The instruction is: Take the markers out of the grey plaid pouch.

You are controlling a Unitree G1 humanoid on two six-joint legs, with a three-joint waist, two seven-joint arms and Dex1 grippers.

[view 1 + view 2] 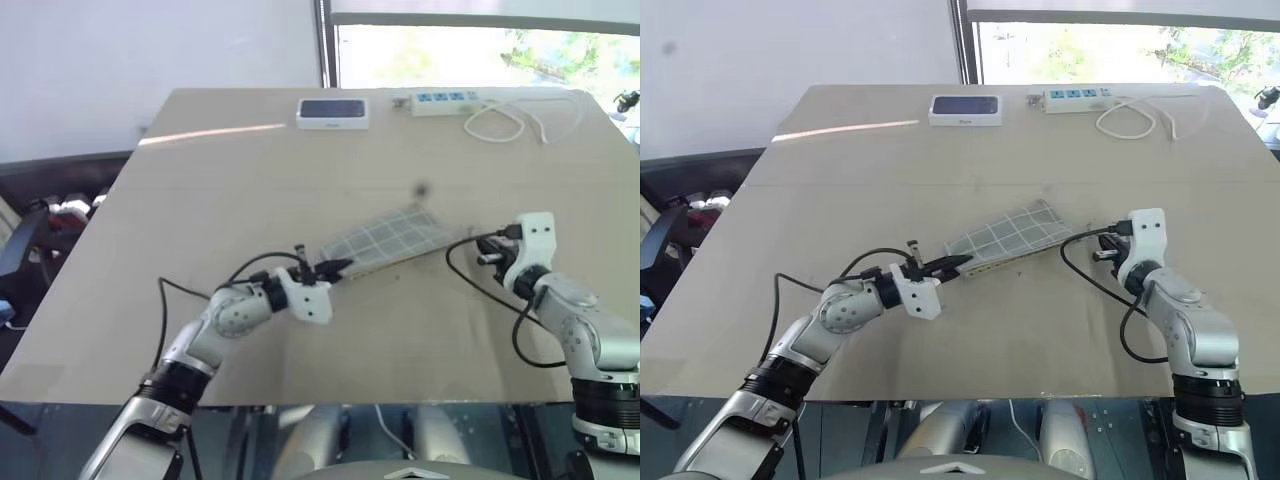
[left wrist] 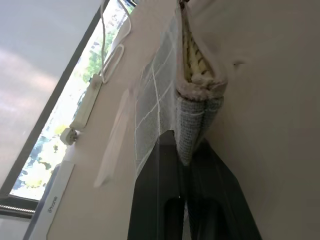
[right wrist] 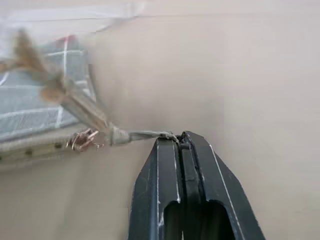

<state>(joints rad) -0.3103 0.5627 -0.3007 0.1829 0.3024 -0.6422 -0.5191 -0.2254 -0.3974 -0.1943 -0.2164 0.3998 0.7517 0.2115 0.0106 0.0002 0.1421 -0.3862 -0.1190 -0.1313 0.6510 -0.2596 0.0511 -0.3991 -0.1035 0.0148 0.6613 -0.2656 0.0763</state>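
Left end effector (image 2: 186,150) pinches the grey plaid pouch (image 1: 392,238) corner; right end effector (image 3: 181,142) is clamped on its zipper tab (image 3: 142,134).

A wide beige bench (image 1: 250,330) carries the grey plaid pouch (image 1: 392,237) mid-surface, with a white device (image 1: 332,113) and a white power strip (image 1: 444,101) with its looped cord along the far edge.

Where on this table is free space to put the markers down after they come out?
Bare table lies between the white device and the grey plaid pouch, also along the near edge between both arms. Crowded: the far right corner, with power strip and cord.
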